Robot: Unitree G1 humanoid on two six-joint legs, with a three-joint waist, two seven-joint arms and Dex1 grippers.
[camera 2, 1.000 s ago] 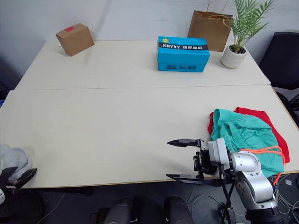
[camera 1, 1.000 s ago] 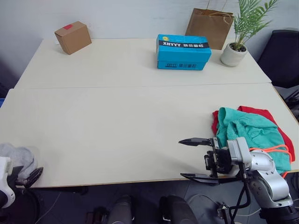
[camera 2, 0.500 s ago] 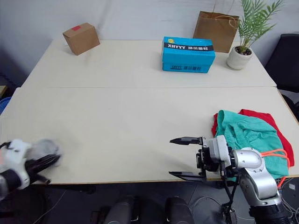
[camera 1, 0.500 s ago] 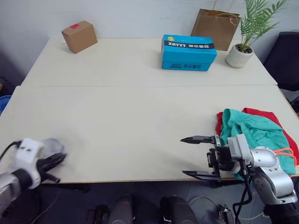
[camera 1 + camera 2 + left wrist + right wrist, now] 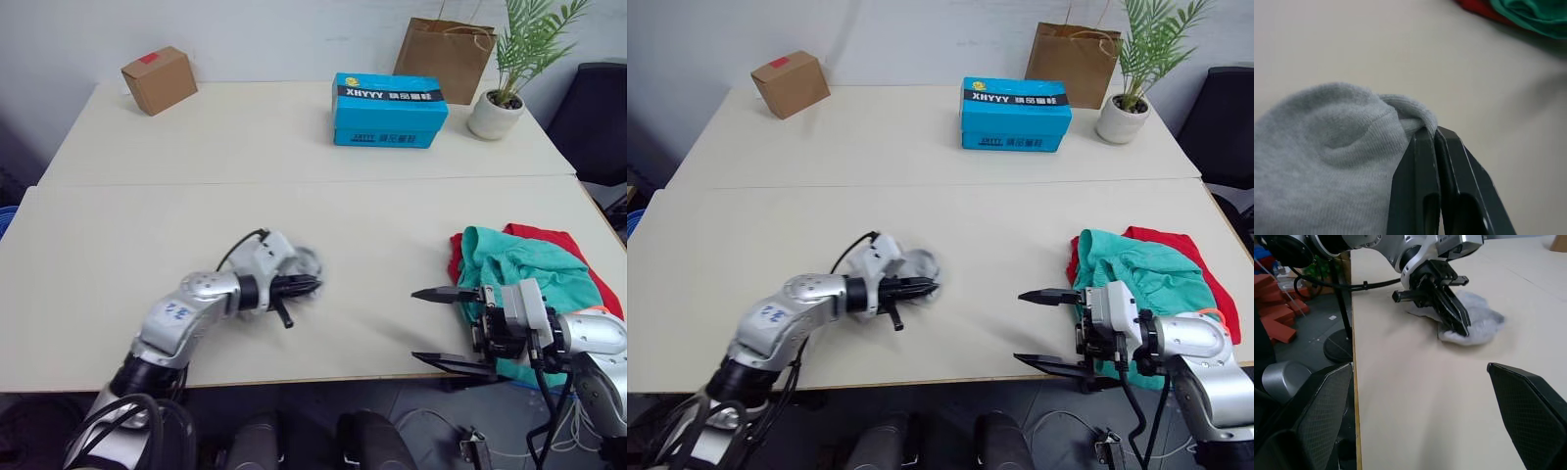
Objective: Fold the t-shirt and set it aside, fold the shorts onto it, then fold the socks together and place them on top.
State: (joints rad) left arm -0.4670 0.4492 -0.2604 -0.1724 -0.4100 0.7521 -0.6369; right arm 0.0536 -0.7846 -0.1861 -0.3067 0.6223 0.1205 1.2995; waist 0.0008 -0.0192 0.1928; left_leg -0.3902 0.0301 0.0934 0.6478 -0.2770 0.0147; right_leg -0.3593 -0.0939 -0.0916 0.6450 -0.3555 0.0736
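The socks [image 5: 913, 266] lie on the worktop [image 5: 921, 137], well to the left of the shorts [image 5: 1136, 269], pinched at one edge between the closed fingers of the left gripper [image 5: 921, 288]. The shorts are heaped on the t-shirt [image 5: 1185, 259] near the worktop's right edge. Just left of that heap, the right gripper [image 5: 1036, 328] hovers with fingers spread wide, seemingly holding nothing.

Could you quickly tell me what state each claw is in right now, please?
Left claw: shut on the socks, over the table.
Right claw: open, holding nothing, beside the shorts.
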